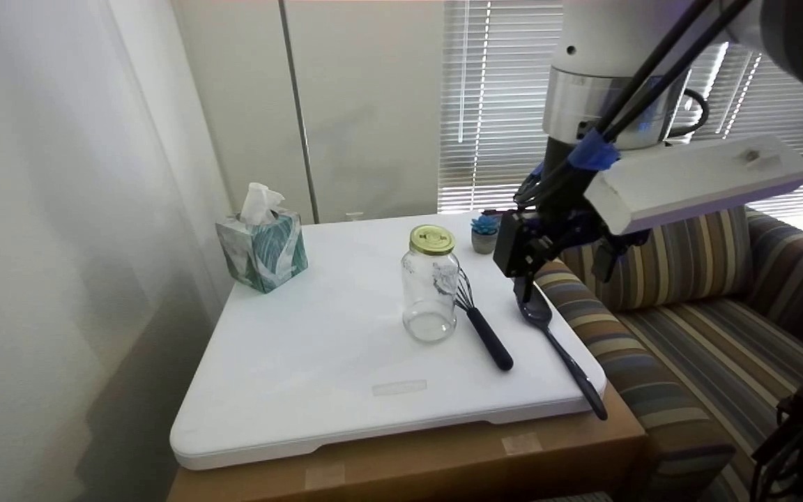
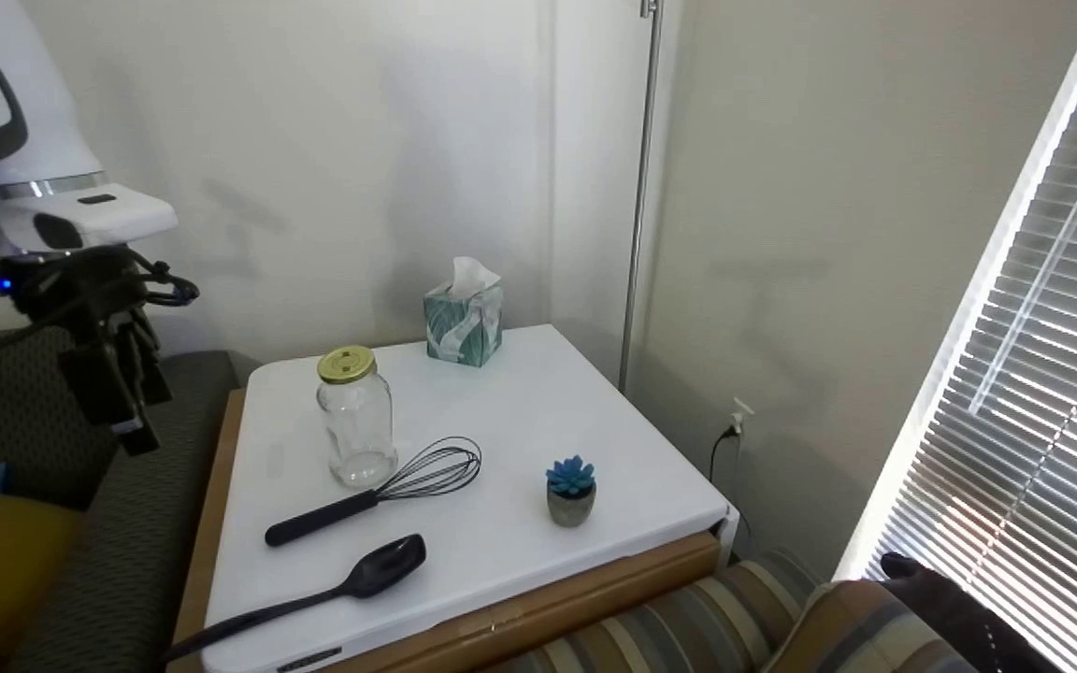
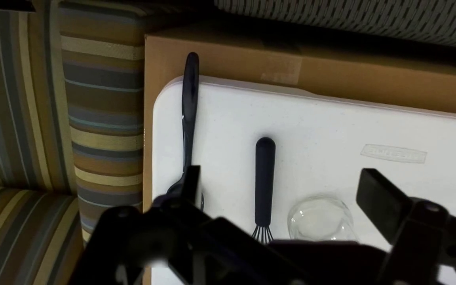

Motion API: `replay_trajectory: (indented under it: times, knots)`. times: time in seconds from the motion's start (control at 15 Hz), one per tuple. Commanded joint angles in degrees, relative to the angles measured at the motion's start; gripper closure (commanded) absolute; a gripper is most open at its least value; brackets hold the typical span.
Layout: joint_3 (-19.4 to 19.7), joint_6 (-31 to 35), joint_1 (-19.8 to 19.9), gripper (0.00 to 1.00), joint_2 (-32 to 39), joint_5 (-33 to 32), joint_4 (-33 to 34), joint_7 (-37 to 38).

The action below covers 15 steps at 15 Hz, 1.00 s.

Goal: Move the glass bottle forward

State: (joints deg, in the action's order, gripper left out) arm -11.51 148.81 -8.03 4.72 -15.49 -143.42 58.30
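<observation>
The glass bottle is a clear jar with a yellow-green lid. It stands upright on the white tabletop in both exterior views (image 1: 429, 296) (image 2: 359, 425). In the wrist view its lower part (image 3: 321, 217) shows between the fingers, and the rest is hidden behind the gripper body. My gripper (image 1: 563, 273) is open and empty, with its fingers spread wide in the wrist view (image 3: 283, 182). It hangs in the air above and apart from the bottle, pointing down. It also shows in an exterior view (image 2: 148, 416) at the left.
A black-handled whisk (image 1: 490, 339) lies right beside the bottle. A black spoon (image 2: 384, 565) lies near the table edge, its handle overhanging. A small blue-topped potted plant (image 2: 570, 495) and a tissue box (image 1: 262, 251) stand on the white table (image 1: 290, 390). A striped sofa (image 1: 687, 335) adjoins it.
</observation>
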Motion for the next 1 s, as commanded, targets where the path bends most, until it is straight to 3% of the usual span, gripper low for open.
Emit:
replay_trajectory:
  times: [0.0,0.4,0.47,0.6,0.93]
  knots:
    - [2.0,7.2,-1.7,0.00,-0.2,-0.2,-2.8,2.1]
    - [2.8,14.9,-0.3,0.03,3.4,0.1,-2.3,0.2]
    - [2.9,15.7,-0.1,0.26,4.0,0.0,-2.2,0.0]
    - [3.1,17.0,-0.2,0.31,5.0,-0.8,-1.7,-0.3]
    - [2.8,20.1,0.5,0.66,6.7,-1.6,-1.6,-5.3]
